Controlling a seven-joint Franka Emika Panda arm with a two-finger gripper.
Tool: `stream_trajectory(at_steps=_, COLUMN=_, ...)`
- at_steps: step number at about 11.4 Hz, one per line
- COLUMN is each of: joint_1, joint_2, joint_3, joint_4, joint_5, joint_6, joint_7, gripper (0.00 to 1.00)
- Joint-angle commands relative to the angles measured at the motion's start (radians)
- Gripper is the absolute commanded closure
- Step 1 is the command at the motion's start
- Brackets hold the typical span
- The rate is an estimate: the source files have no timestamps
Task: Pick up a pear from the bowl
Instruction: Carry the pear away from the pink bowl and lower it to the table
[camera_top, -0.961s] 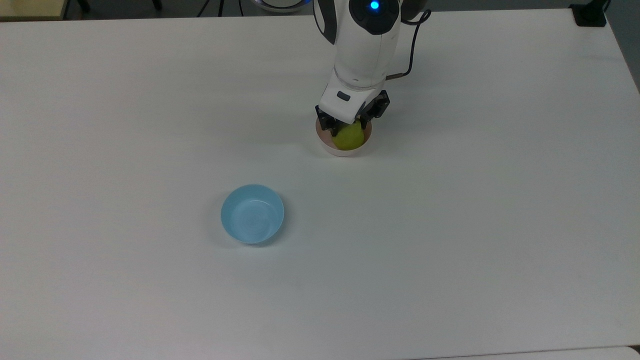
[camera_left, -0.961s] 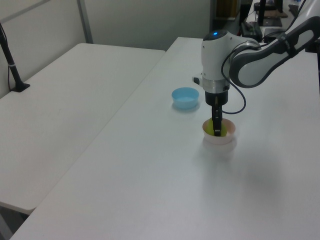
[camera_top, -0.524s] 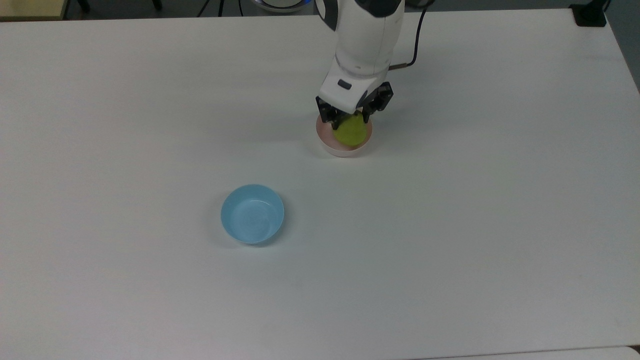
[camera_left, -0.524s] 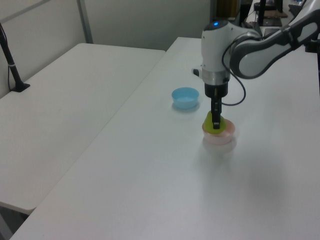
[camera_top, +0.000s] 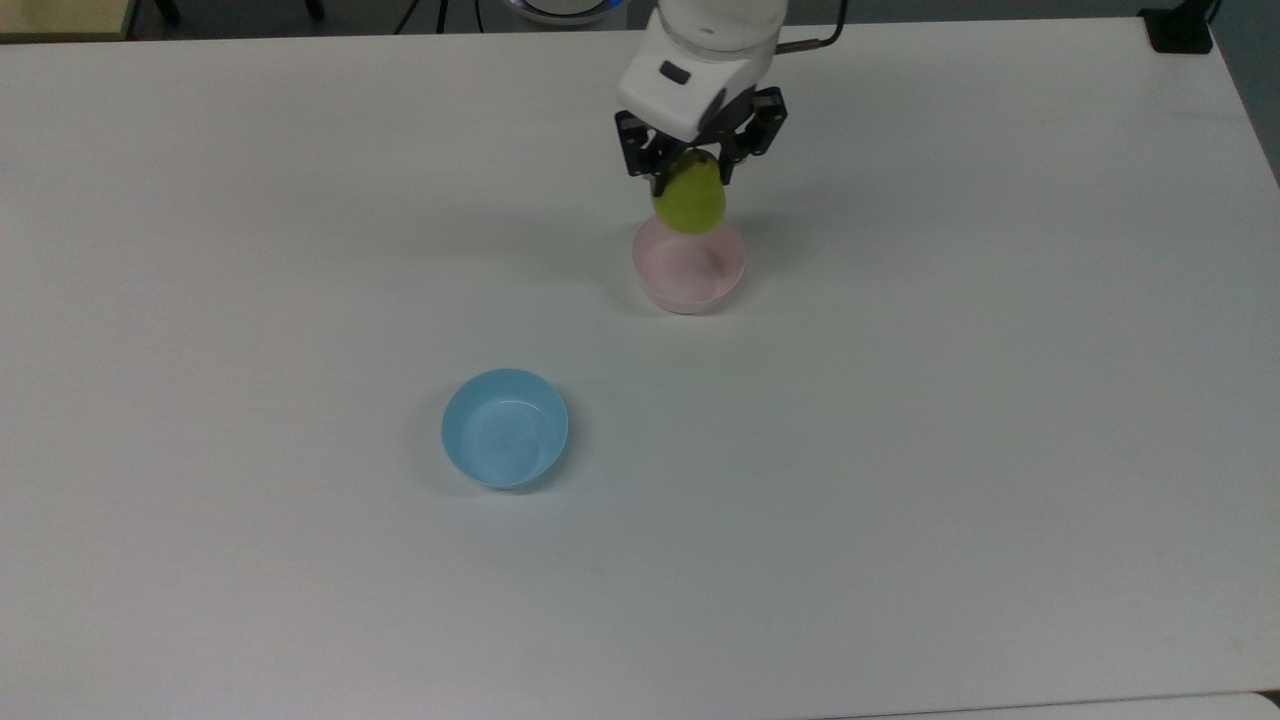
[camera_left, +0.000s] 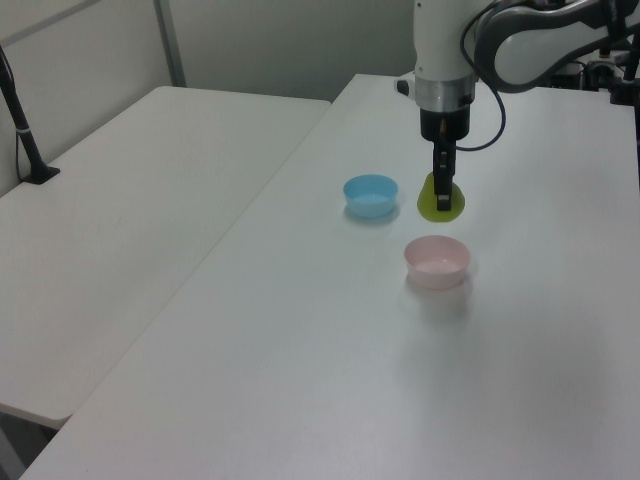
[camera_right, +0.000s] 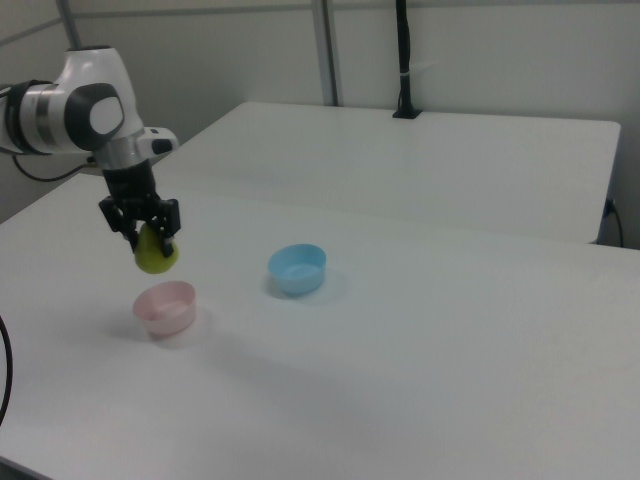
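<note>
Lifted clear of the bowl, the pear hangs upright, clamped by the hand.

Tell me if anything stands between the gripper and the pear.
Nothing does. The gripper is shut on the pear, holding it in the air above the pink bowl.

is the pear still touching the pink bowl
Apart. The right view shows the pear hanging in the gripper with white table between it and the pink bowl.
</note>
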Motion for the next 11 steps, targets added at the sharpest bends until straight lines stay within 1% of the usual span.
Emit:
stream_trajectory(at_steps=1, joint_1=-0.072, joint_2=-0.015, joint_3=-0.049, joint_4=-0.006, joint_5=-0.011, joint_6=-0.018, joint_7=-0.051, gripper=0.57)
stream_trajectory(at_steps=4, joint_1=-0.158, joint_2=-0.01, joint_3=-0.112, joint_4=-0.006, joint_5=-0.011, joint_6=-0.009, joint_7=-0.159, gripper=0.57)
stream_trajectory(at_steps=5, joint_1=-0.189, joint_2=-0.001, joint_3=-0.124, joint_4=-0.006, joint_5=-0.011, joint_6=-0.006, joint_7=-0.192, gripper=0.57)
stream_trajectory(at_steps=7, joint_1=-0.25, joint_2=0.022, joint_3=-0.124, joint_4=-0.023, joint_5=-0.013, joint_6=0.049, joint_7=-0.222, gripper=0.57)
stream_trajectory(at_steps=9, joint_1=-0.28, joint_2=0.071, joint_3=-0.124, joint_4=-0.055, joint_5=-0.025, joint_6=0.125, joint_7=-0.222, gripper=0.57)
stream_trajectory(at_steps=11, joint_1=-0.295, joint_2=0.123, joint_3=-0.124, joint_4=-0.058, joint_5=-0.036, joint_6=0.174, joint_7=-0.222, gripper=0.57)
